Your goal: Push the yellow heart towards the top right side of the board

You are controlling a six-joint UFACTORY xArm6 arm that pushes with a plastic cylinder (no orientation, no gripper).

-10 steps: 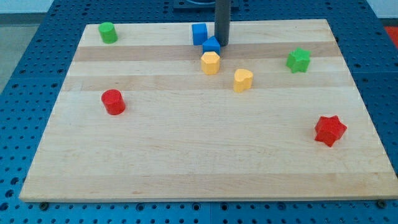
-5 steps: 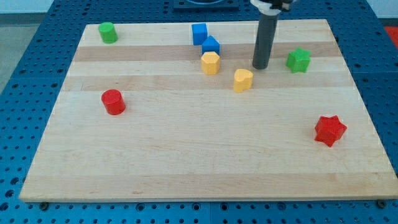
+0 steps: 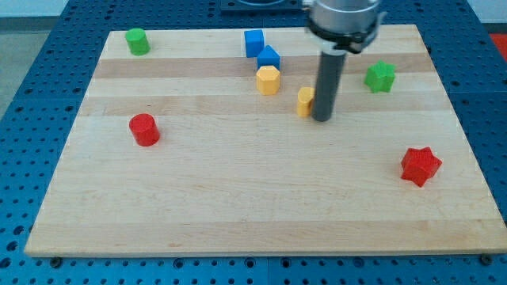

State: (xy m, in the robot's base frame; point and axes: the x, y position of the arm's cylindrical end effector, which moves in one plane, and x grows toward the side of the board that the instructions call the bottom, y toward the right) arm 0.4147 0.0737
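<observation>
The yellow heart [image 3: 305,101] lies a little above the middle of the wooden board [image 3: 238,190], its right part hidden behind the rod. My tip [image 3: 322,119] rests on the board just right of and slightly below the heart, close against it. A yellow hexagonal block [image 3: 268,80] lies up and to the left of the heart.
Two blue blocks [image 3: 253,42] [image 3: 268,57] sit near the top edge, above the yellow hexagon. A green star [image 3: 380,76] is at the upper right, a green cylinder [image 3: 137,40] at the top left, a red cylinder [image 3: 144,129] at the left, a red star [image 3: 420,165] at the lower right.
The rod has travelled from beside the blue blocks rightward, then down and slightly left to the yellow heart's right side. No block has visibly moved.
</observation>
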